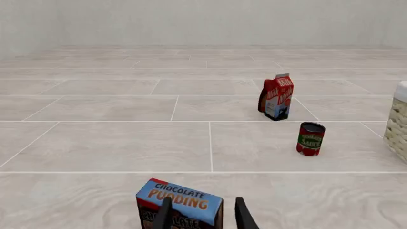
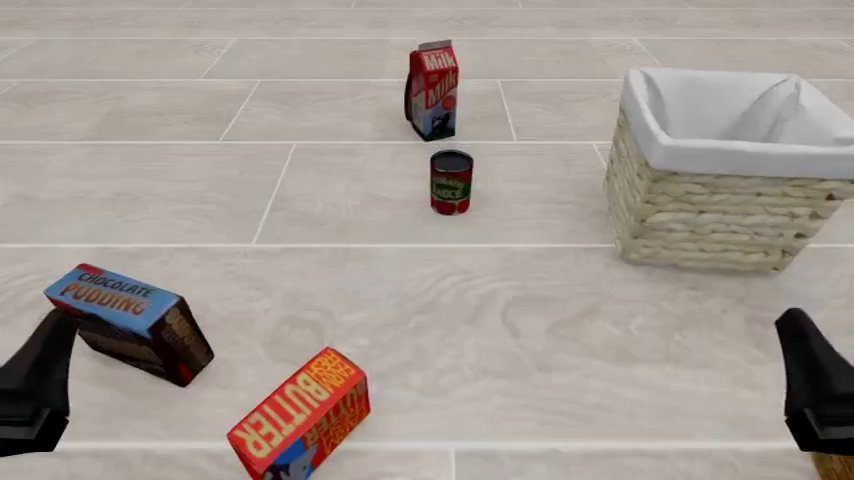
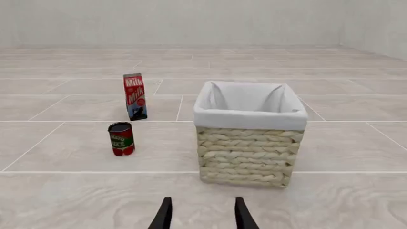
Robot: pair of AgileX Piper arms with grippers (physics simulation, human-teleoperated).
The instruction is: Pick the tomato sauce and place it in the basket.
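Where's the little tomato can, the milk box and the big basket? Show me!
tomato can (image 2: 451, 183), front view, on its red and green label.
milk box (image 2: 433, 92), front view, on its red side.
basket (image 2: 694, 215), front view, on its woven front wall.

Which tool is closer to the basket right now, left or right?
Right. The right tool sits just in front of the basket, on its right side. The left tool is far across the table, beside the chocolate pudding box.
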